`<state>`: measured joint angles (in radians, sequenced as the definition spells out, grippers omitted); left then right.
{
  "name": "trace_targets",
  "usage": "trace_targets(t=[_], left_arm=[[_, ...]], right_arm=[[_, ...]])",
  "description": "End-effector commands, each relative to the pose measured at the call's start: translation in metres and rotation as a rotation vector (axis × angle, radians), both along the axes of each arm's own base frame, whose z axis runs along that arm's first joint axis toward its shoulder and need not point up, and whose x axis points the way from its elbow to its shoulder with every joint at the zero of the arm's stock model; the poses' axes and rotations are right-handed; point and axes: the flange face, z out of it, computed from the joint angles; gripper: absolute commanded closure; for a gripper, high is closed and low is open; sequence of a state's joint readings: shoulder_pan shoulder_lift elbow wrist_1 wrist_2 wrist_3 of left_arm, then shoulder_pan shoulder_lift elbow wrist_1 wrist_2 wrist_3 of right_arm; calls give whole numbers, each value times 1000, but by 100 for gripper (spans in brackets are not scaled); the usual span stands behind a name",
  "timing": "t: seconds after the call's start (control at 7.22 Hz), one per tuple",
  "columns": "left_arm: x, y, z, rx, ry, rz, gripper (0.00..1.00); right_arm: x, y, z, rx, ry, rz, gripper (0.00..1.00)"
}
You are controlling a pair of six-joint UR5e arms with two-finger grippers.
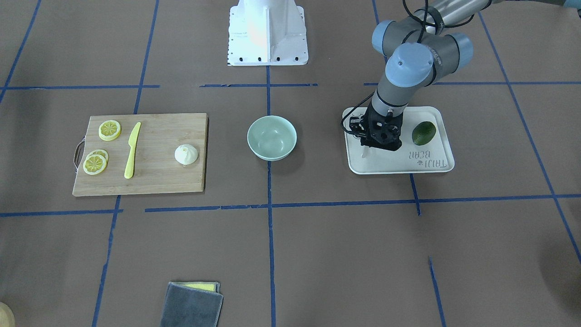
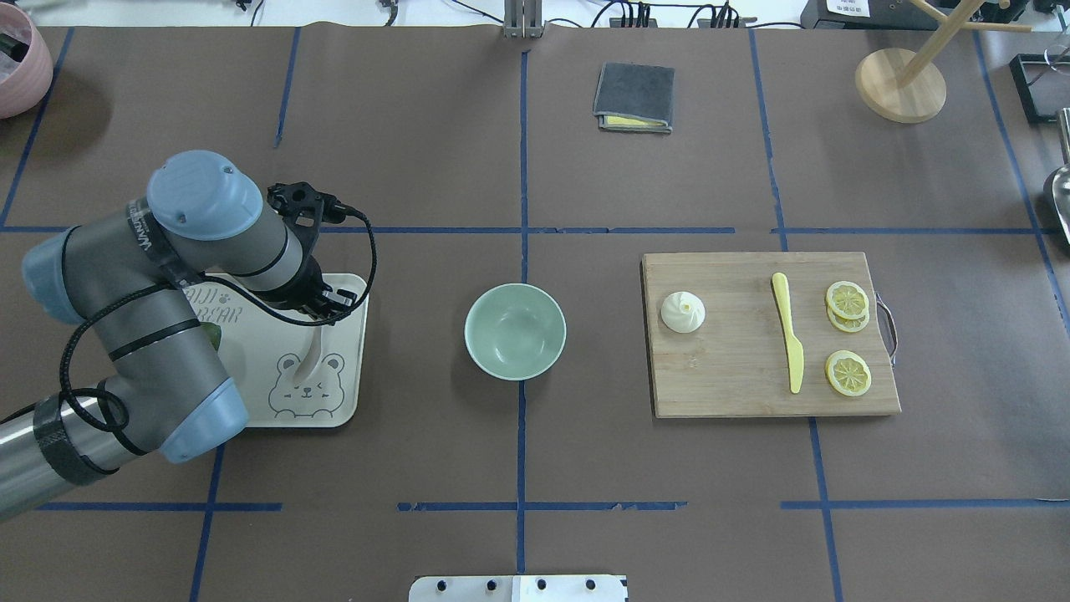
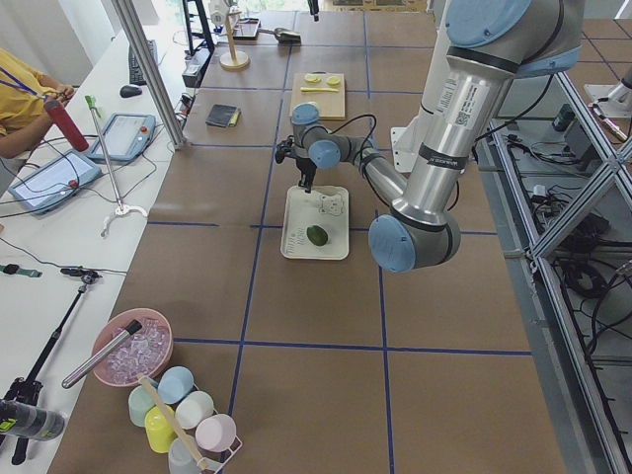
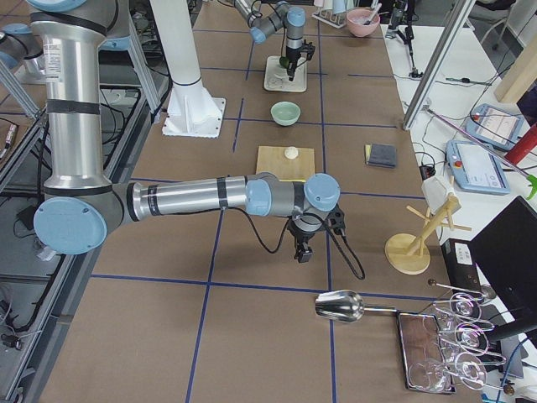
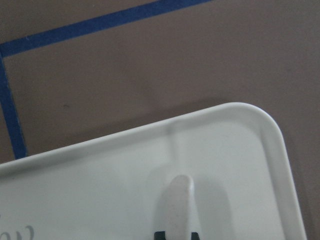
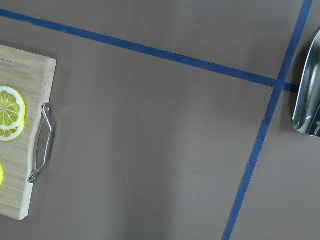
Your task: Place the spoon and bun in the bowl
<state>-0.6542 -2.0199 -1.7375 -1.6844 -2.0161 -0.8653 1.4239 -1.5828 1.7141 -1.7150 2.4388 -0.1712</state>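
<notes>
The pale mint-green bowl (image 1: 272,137) stands empty at the table's middle, also in the overhead view (image 2: 515,331). The white pleated bun (image 1: 186,154) sits on the wooden cutting board (image 1: 154,181), also overhead (image 2: 683,312). The off-white spoon (image 2: 309,359) is over the beige bear tray (image 2: 334,401). My left gripper (image 2: 322,316) is shut on its upper end. In the left wrist view the spoon (image 5: 177,205) sticks out between the two black fingertips. My right gripper (image 4: 299,254) hangs over bare table beyond the board. I cannot tell whether it is open or shut.
A yellow knife (image 2: 788,330) and lemon slices (image 2: 848,299) lie on the board. A green fruit (image 1: 423,132) lies on the tray. A grey cloth (image 2: 634,98) lies at the far side. A metal scoop (image 6: 310,95) lies near my right gripper.
</notes>
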Motion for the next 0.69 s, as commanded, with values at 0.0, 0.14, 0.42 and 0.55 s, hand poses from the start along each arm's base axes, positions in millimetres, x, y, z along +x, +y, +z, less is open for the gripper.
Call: trace_targets(t=[0.0,0.14,0.42,0.55], left_arm=[[36,-9,-91,-15,128,-62,100],[75,2,-112,-40,224,-75,100],[94,-1,-143,-35,331,-93,100],[93,0,-152,-28,345,-90,100]], right_arm=[[-4,0,-4,-4,-41,-2,0],[-11,-1,-8,-3,-56,-14,0],[-18,-3,-12,-3,-57,-22,0],[-19,-3,-14,-2,-59,-21,0]])
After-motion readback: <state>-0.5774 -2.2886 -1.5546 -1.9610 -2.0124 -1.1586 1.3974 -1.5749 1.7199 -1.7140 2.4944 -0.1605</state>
